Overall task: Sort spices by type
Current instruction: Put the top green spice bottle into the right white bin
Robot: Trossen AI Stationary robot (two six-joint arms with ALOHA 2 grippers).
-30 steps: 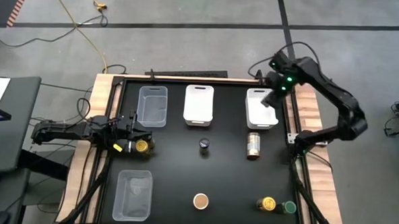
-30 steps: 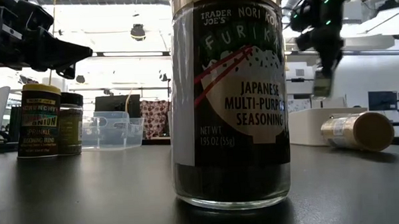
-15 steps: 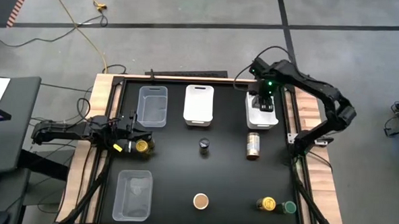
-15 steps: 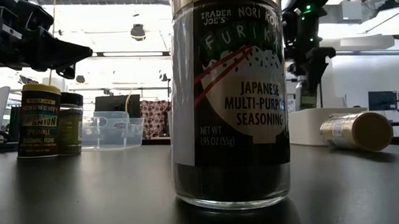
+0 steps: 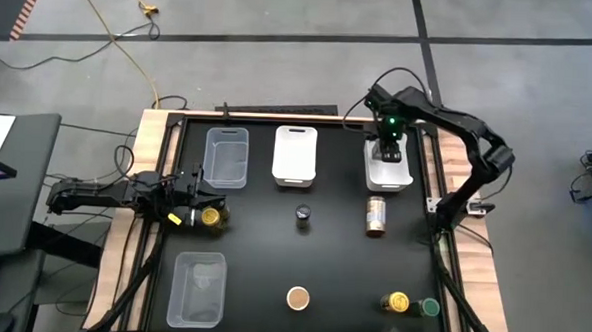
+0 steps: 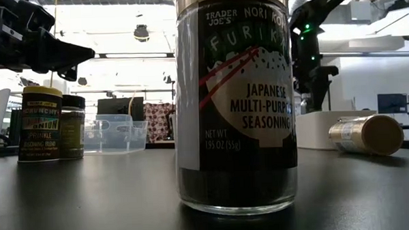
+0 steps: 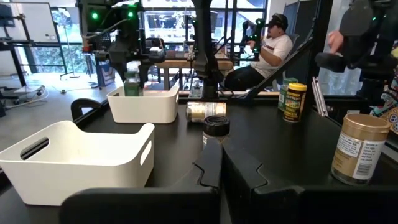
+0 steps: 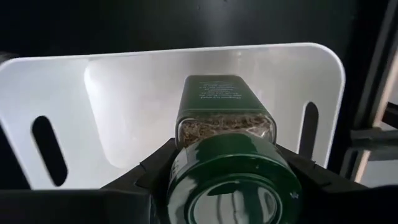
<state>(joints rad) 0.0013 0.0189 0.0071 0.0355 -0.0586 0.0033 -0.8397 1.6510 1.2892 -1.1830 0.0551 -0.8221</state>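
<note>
Green-topped spice jar point(image 8: 227, 149) is pinched in the right gripper point(image 5: 388, 148) above the white bin point(image 5: 401, 179) at upper right; left gripper point(image 5: 207, 197), pressed together, waits mid-left on the bench point(image 5: 332, 258).

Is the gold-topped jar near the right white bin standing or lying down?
Lying down. The gold-topped jar rests on its side on the table, cap toward the low camera, just beside the right white bin.

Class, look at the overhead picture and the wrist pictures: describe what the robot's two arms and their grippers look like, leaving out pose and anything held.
Both arms are dark, nearly black, jointed links. The right arm shows a green light near its wrist and a thin black cable looping alongside. The left arm carries a small yellow marking near its gripper. The right gripper's fingers are dark, blocky, angular pieces.
</note>
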